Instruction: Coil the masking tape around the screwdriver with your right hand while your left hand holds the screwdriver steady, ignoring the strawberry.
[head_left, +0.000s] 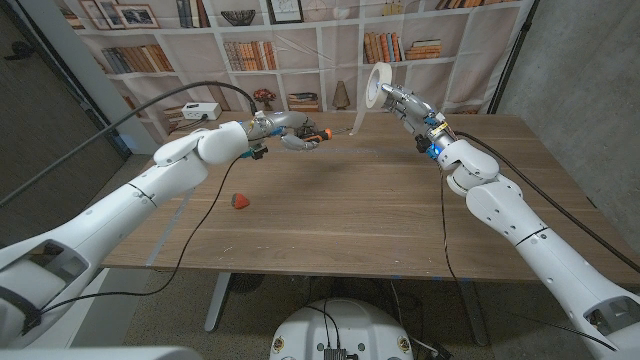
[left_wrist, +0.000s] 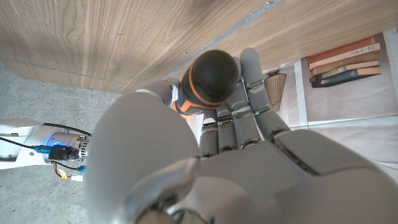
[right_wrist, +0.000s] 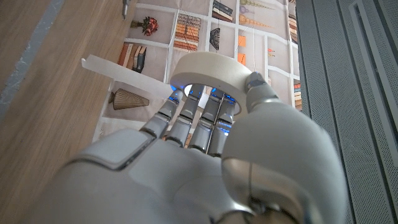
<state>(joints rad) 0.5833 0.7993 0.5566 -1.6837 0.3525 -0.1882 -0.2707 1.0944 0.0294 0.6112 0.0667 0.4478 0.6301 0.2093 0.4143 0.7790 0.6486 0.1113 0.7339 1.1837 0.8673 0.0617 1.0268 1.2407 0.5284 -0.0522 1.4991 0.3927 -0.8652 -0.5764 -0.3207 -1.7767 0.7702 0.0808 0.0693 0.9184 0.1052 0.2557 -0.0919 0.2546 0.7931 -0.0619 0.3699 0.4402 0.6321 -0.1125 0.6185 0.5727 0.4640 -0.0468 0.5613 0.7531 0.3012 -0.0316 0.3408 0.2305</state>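
**Q:** Left hand (head_left: 296, 133) first: what is it doing?

**R:** Grasping the screwdriver (head_left: 322, 135). In the head view it is raised over the far half of the table (head_left: 330, 220), fingers wrapped round the black-and-orange handle, the thin shaft pointing toward the robot's right. The left wrist view shows the handle's rounded butt end (left_wrist: 213, 73) sitting in the curled fingers (left_wrist: 249, 93), so the grip looks secure.

**Q:** And what lies between the hands?

**R:** A thin pale strip of tape runs from near the shaft's tip up to the roll. I cannot tell whether its end is stuck to the shaft. On the tabletop, well apart and nearer the robot, lies the strawberry (head_left: 240, 201), untouched.

**Q:** Over to the right, then?

**R:** Right hand (head_left: 412, 108) holds the masking tape (head_left: 378, 85), also in the air, higher than the screwdriver. In the right wrist view the fingers reach through the roll's hole while the thumb presses its outer rim (right_wrist: 214, 71), and a loose length of tape (right_wrist: 102, 64) trails off it.

**Q:** How far along is the job?

**R:** Early, I judge. Both things are in hand and some tape is pulled out, but I see no built-up turns on the shaft. The coiling itself appears to remain.
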